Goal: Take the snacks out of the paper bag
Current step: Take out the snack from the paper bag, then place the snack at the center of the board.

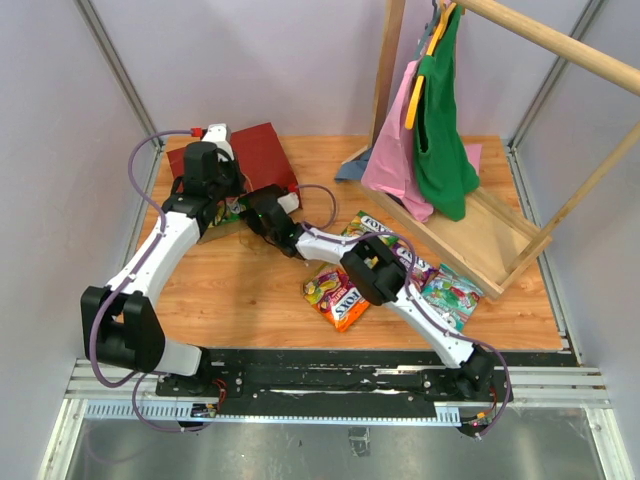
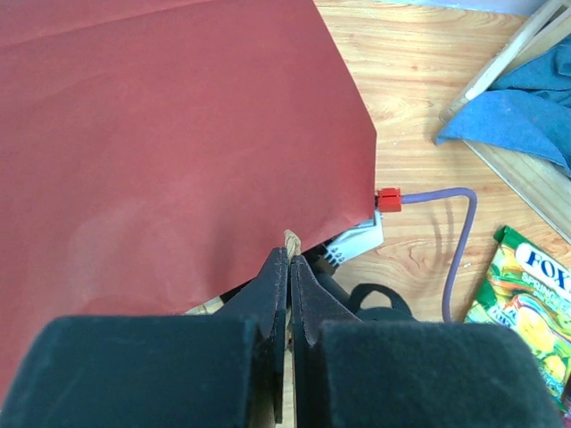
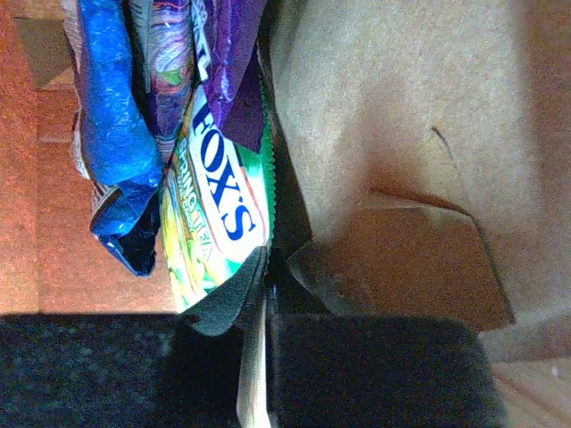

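Note:
The dark red paper bag [image 1: 258,152] lies on its side at the back left of the table. My left gripper [image 2: 290,267] is shut on its pale twine handle [image 2: 292,239] at the bag's mouth. My right gripper [image 3: 268,276] is inside the bag, against the brown kraft lining [image 3: 401,134], and is shut on the edge of a green FOX'S packet [image 3: 219,205]. A blue packet [image 3: 111,134] and a purple one [image 3: 227,45] lie beside it in the bag. Out on the table lie an orange packet [image 1: 338,298], a green one [image 1: 365,225], a purple one [image 1: 415,265] and a teal one [image 1: 452,297].
A pale wooden rack [image 1: 490,240] with a pink garment [image 1: 395,150] and a green garment [image 1: 445,130] stands at the back right. A blue cloth [image 2: 526,116] lies by its base. A purple cable [image 2: 455,241] loops over the table next to the bag.

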